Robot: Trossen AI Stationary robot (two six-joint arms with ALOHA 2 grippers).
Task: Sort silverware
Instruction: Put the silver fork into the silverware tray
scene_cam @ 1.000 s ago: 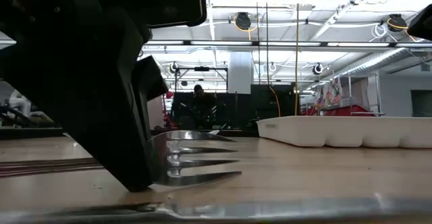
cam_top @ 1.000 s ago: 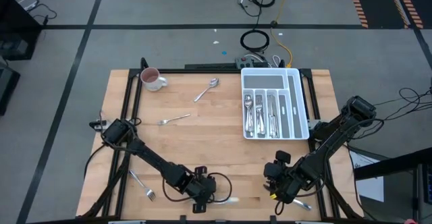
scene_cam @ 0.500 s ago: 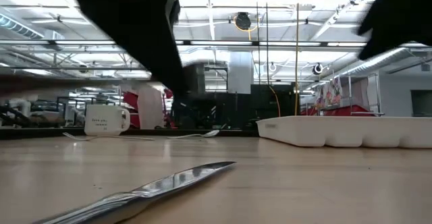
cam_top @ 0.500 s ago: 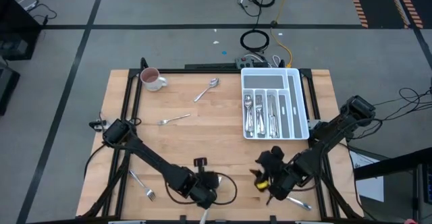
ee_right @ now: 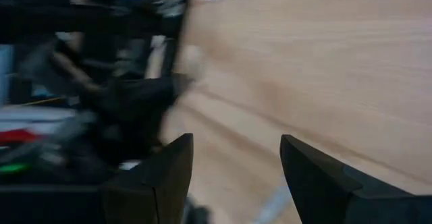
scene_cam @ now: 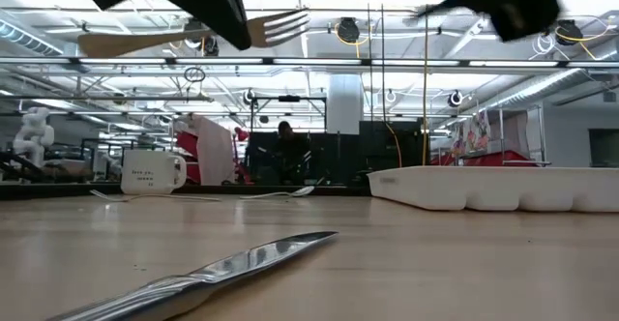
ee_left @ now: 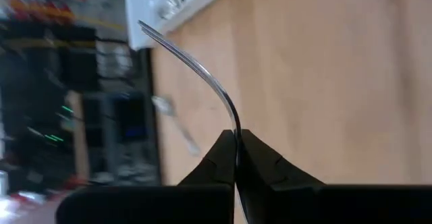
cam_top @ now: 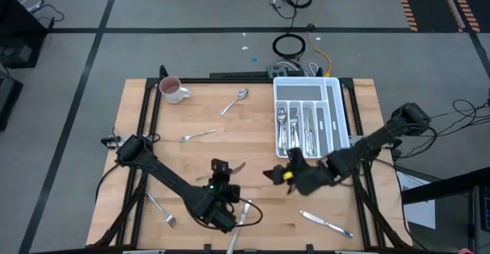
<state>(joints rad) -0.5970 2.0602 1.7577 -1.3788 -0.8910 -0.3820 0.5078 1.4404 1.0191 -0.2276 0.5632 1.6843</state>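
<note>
Silverware in hand: we have one fork (scene_cam: pixel 193 33) pinched in the left gripper (ee_left: pixel 236 137), lifted clear of the table (cam_top: pixel 230 143); the jaws are clamped narrow on its handle.
Long axis: we read the fork as roughly level, its tines projecting forward from the fingertips toward the white cutlery tray (cam_top: pixel 338 116).
Key relation: the tray lies ahead and to the right of the left gripper, well apart; in our judgement the carry runs along the fork's own axis.
Nearer arm: the right gripper (cam_top: pixel 282 174) hovers between the left gripper and the tray, its jaws standing wide and holding nothing that we can see.
Obstruction: we judge the right arm to be the main thing in the way of a straight run to the tray.
Loose pieces near the left gripper: a knife (scene_cam: pixel 208 273) lies flat just behind it at the near table edge; a second fork (cam_top: pixel 161 210) lies to its left.
Loose pieces farther off: a fork (cam_top: pixel 197 135) and a spoon (cam_top: pixel 233 101) lie ahead and to the left; another knife (cam_top: pixel 328 223) lies to the right.
Other: a white mug (cam_top: pixel 173 90) stands far ahead at the left corner.
Tray contents: we see several pieces already in its slots.
</note>
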